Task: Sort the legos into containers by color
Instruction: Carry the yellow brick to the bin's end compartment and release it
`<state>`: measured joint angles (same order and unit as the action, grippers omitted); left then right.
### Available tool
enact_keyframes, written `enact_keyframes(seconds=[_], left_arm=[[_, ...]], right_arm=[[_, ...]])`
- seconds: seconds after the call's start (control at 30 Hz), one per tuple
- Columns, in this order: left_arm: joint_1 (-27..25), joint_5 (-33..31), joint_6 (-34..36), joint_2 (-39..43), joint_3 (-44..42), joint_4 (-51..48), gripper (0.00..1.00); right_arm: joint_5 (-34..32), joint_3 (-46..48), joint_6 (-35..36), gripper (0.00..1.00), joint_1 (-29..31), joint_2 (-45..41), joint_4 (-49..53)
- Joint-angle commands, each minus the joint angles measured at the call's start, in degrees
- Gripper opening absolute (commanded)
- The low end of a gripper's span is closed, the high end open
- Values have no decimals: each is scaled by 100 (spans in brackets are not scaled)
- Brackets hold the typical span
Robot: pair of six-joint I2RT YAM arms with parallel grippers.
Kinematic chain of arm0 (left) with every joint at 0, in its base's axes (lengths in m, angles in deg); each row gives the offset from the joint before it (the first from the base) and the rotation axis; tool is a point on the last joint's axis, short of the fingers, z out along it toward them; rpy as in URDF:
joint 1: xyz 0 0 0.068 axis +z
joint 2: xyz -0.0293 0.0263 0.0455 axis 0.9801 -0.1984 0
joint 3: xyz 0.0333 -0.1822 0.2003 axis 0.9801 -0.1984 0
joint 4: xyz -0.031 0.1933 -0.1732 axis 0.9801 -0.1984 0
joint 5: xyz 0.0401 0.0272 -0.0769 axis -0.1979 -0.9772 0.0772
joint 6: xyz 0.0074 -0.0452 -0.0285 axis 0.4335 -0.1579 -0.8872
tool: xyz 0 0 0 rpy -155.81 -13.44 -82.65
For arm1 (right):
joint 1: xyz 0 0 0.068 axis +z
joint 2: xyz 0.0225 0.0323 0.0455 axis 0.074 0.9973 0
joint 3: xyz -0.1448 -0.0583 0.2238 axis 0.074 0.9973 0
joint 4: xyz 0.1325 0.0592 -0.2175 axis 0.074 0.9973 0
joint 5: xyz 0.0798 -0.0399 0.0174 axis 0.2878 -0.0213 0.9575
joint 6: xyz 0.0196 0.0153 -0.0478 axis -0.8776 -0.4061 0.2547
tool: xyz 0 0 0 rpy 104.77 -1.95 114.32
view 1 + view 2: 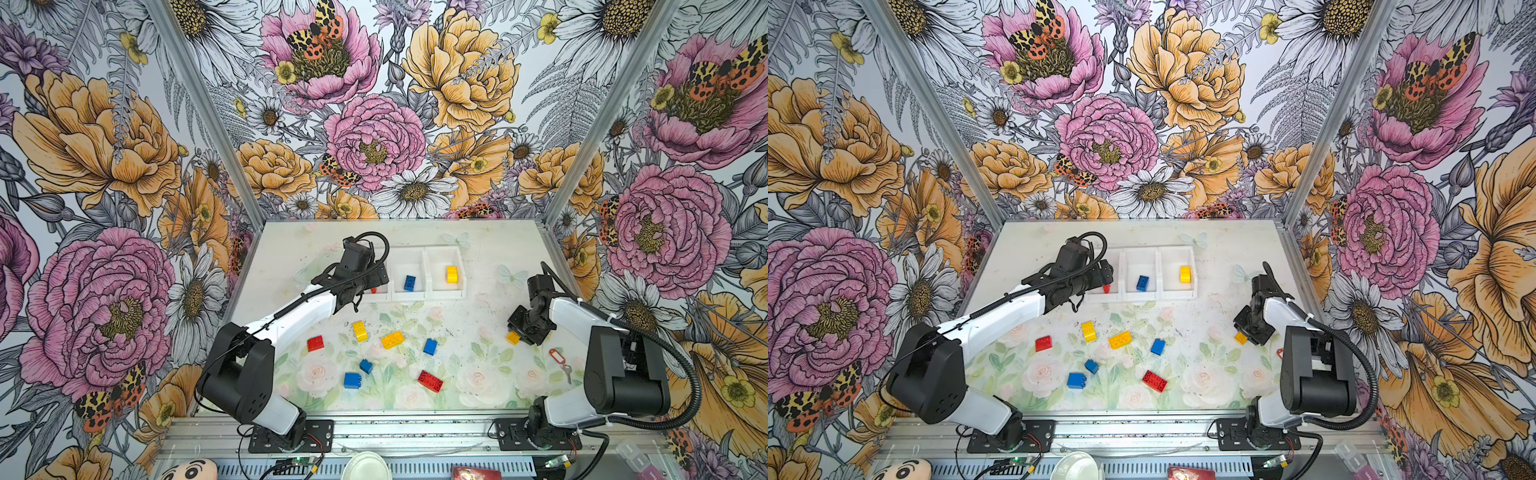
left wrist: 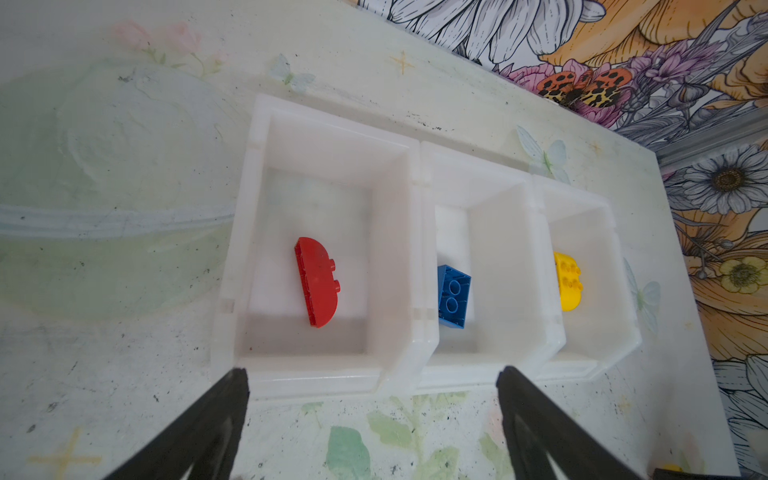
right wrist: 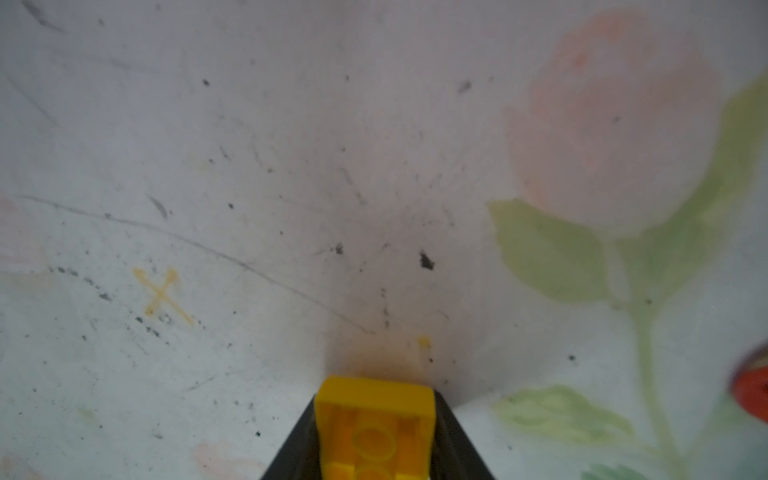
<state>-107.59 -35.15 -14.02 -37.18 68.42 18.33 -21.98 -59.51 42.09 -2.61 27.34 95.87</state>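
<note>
Right pincer [image 1: 516, 336] is clamped shut on a small yellow studded plastic brick [image 3: 374, 419], right down at the floral-print worktop [image 1: 478, 266] near its 3 o'clock edge. The white plastic three-bin tray [image 1: 428, 296] runs 9-to-3 across the far side. Its end bin, with a second yellow brick [image 1: 451, 274] in it, sits at roughly 10 o'clock from that pincer, so I'd guess the right arm, clearly the nearer one, carries its brick that way. Can't tell the held brick's long axis. Left pincer [image 2: 372, 374] hangs wide open and empty by the 9 o'clock bin, where a red half-round brick [image 2: 316, 281] lies. No readable lettering anywhere, not even on the red key tag [image 1: 555, 355]
</note>
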Motion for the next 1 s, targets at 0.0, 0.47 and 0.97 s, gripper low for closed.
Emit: enact_keyframes(seconds=[0.0,0.47,0.97], left_arm=[[-25,63,-114,199,-105,156,95],[38,97,-289,580,-571,243,97],[232,268,-540,1230,-1345,422,99]], right_arm=[[-50,69,-29,34,-23,-51,-134],[223,-384,160,19,597,-593,-108],[-430,-2570,1297,19,2307,99,-117]])
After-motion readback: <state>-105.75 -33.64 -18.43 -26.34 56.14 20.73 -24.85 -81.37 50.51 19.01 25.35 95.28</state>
